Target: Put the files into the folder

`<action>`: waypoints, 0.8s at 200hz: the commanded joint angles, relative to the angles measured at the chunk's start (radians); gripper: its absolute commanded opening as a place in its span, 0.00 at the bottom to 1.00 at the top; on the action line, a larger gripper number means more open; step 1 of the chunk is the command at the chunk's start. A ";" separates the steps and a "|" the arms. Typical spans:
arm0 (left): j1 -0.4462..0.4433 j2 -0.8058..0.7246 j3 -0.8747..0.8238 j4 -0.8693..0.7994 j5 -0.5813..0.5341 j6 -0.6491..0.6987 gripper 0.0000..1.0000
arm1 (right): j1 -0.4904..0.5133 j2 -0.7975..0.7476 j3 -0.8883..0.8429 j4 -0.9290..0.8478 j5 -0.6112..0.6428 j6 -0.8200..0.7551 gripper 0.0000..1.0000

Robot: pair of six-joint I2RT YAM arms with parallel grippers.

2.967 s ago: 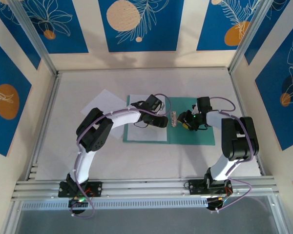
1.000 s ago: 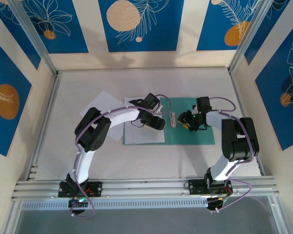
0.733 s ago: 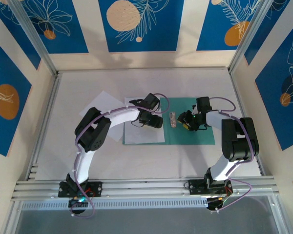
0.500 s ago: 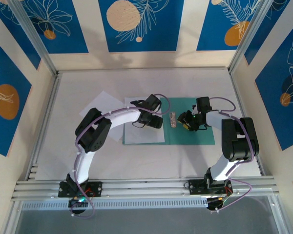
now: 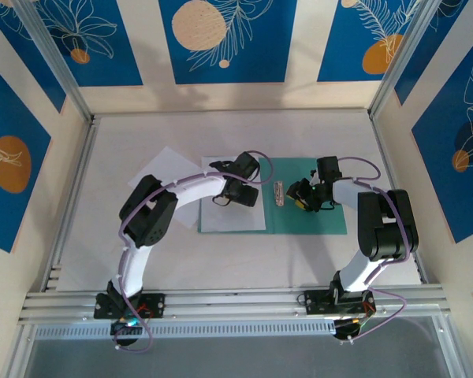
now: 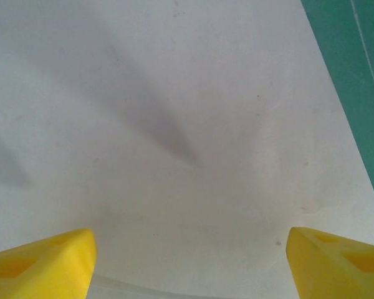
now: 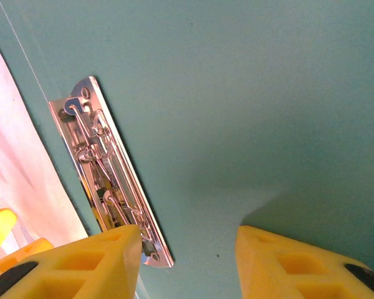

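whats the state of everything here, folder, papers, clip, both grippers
folder: open flat on the table
first sheet: flat on the folder's left leaf
second sheet: flat on the table left of the folder, not yet in
clip: on the right leaf by the fold, no paper in it
left gripper: open, over the first sheet, holding nothing
right gripper: open, over the right leaf beside the clip, holding nothing

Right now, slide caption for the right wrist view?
Right gripper open above the green folder, metal clip beside it, white sheet at the left edge.
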 commanded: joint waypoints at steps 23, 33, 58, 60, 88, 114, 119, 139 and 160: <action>-0.011 0.059 0.041 -0.047 -0.004 0.062 0.78 | 0.007 -0.034 0.016 -0.047 0.008 0.002 0.46; -0.013 0.063 0.039 -0.052 -0.003 0.074 0.78 | 0.007 -0.033 0.017 -0.047 0.006 0.002 0.46; -0.019 0.066 0.026 -0.049 0.009 0.116 0.77 | 0.005 -0.032 0.015 -0.047 0.008 0.001 0.46; -0.020 0.066 0.026 -0.050 0.009 0.121 0.77 | 0.005 -0.032 0.015 -0.048 0.008 0.001 0.46; -0.030 0.070 0.020 -0.055 0.013 0.174 0.77 | 0.005 -0.032 0.015 -0.047 0.008 0.002 0.46; -0.040 0.073 0.014 -0.057 0.009 0.211 0.77 | 0.007 -0.033 0.016 -0.049 0.011 0.004 0.45; -0.042 0.073 0.014 -0.058 0.007 0.216 0.77 | 0.006 -0.033 0.016 -0.049 0.011 0.004 0.46; -0.046 0.076 0.016 -0.065 -0.005 0.229 0.77 | 0.008 -0.035 0.017 -0.050 0.010 0.004 0.46; -0.047 0.071 0.014 -0.062 0.001 0.242 0.77 | 0.007 -0.036 0.014 -0.050 0.012 0.005 0.45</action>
